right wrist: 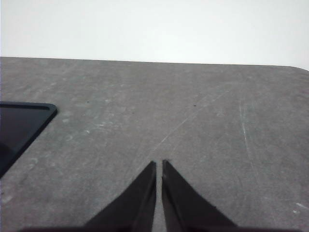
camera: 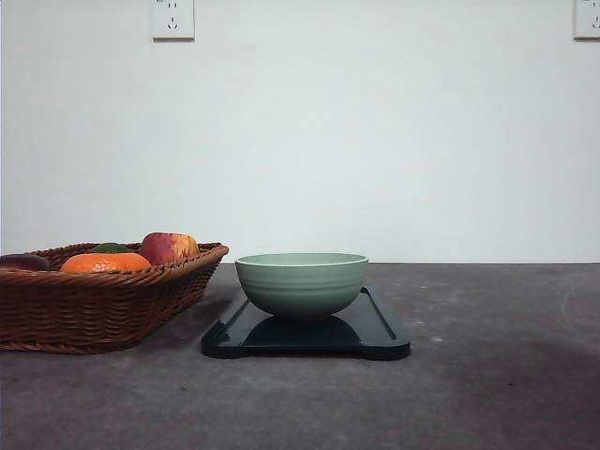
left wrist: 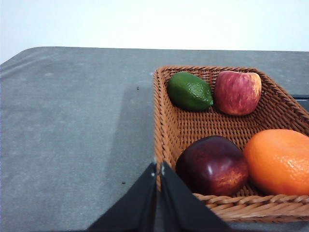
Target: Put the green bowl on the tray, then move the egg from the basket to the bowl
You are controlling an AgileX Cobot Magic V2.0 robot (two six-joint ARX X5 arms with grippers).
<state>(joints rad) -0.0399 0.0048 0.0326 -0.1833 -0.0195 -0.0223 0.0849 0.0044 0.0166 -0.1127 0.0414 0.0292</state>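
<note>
**Bowl on tray, fruit in basket**

Green bowl (camera: pixel 301 284) stands upright on the dark tray (camera: pixel 380 336), near the middle of the grey table (camera: pixel 487 375) in the front view. Its inside cannot be seen from this low angle. The basket (camera: pixel 94 305) sits just beside the tray on the left, apart from it.

From the left wrist camera the basket (left wrist: pixel 176 125) holds four fruits: a green lime (left wrist: pixel 189 91) and a red-yellow apple (left wrist: pixel 237 92) touching each other in the far corner, and a dark red plum-like fruit (left wrist: pixel 212 165) beside an orange (left wrist: pixel 279 161) at the near side. I can see no egg among them.

The left gripper (left wrist: pixel 158 169) hangs at the near edge of the basket, its two black fingers pressed almost together with nothing between them. The right gripper (right wrist: pixel 159 166) is over bare table, also closed to a thin slit and holding nothing; a corner of the tray (right wrist: pixel 24 123) shows at the side.

Two white wall sockets (camera: pixel 172 19) are on the wall behind. No brand or writing can be read anywhere.
</note>
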